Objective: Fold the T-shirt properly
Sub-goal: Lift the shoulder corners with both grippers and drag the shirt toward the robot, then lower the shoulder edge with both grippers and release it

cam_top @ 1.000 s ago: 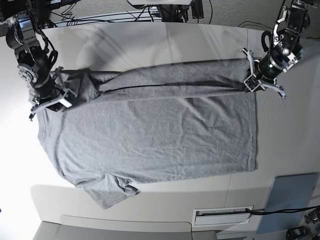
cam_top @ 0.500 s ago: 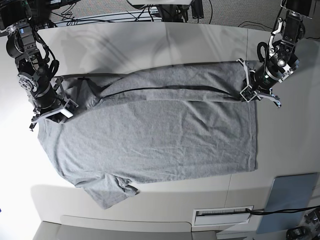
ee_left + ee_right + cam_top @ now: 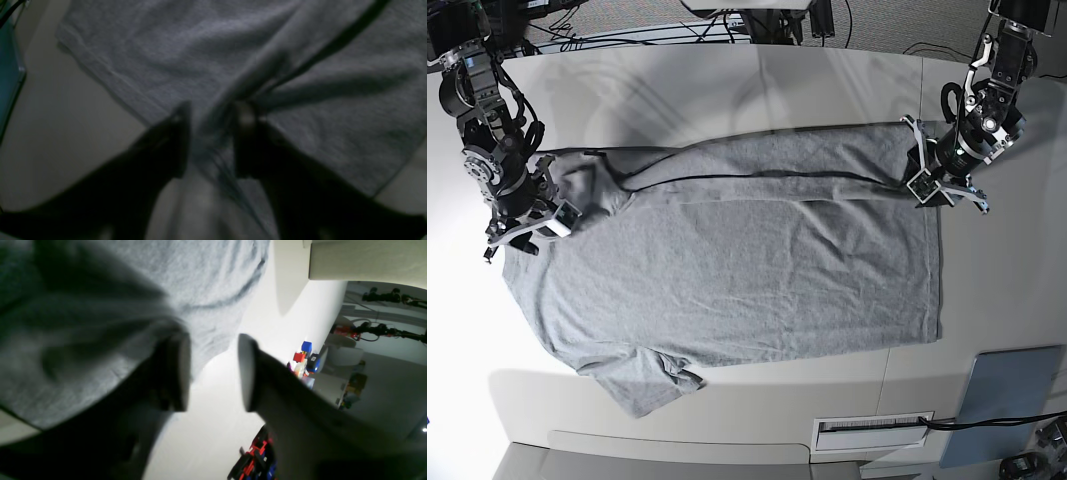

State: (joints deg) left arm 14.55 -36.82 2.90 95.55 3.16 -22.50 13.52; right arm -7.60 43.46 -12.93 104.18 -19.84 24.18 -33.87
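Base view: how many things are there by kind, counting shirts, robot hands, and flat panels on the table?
T-shirt: 1
Robot hands: 2, the left hand and the right hand
Blue-grey flat panel: 1
White labelled plate: 1
Total: 5

My left wrist view is dim and blurred; the base view is bright, with glare on the tabletop (image 3: 727, 90).

Matt heathered cotton T-shirt (image 3: 737, 270)
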